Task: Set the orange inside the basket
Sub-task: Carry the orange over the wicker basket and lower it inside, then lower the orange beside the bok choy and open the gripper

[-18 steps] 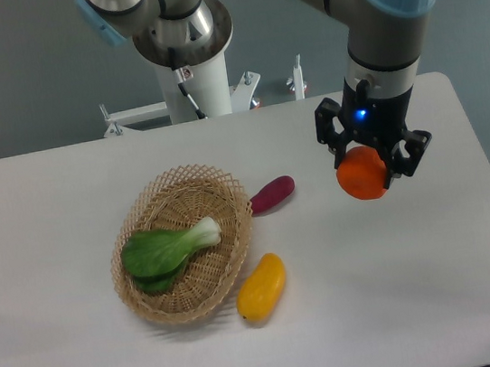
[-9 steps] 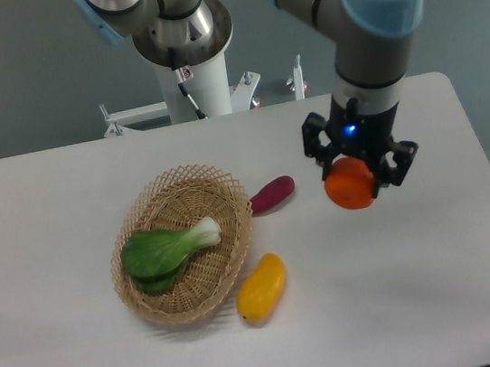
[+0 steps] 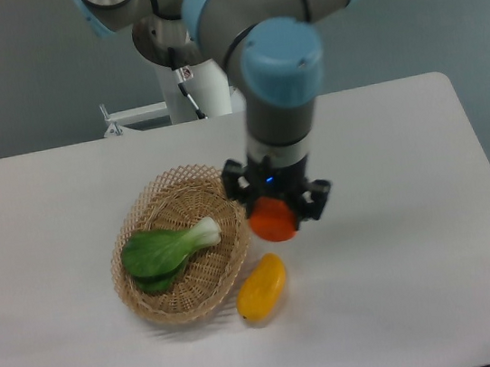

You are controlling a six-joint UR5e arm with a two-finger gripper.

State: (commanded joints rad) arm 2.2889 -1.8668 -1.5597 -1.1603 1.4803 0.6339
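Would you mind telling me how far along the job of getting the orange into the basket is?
Done: the orange is picked up, off the table and gripped in the tool. In hand: the carry, with the tool now just beside the basket at its right rim, above the yellow fruit. Left: moving over the basket's inside, where a leafy green vegetable lies, then releasing the orange.

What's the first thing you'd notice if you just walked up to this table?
Probably the big grey and blue robot arm in the middle, its gripper shut on a bright orange right beside the basket's rim. Next, the wicker basket on the left with a leafy green vegetable inside, and a yellow fruit lying just outside it.
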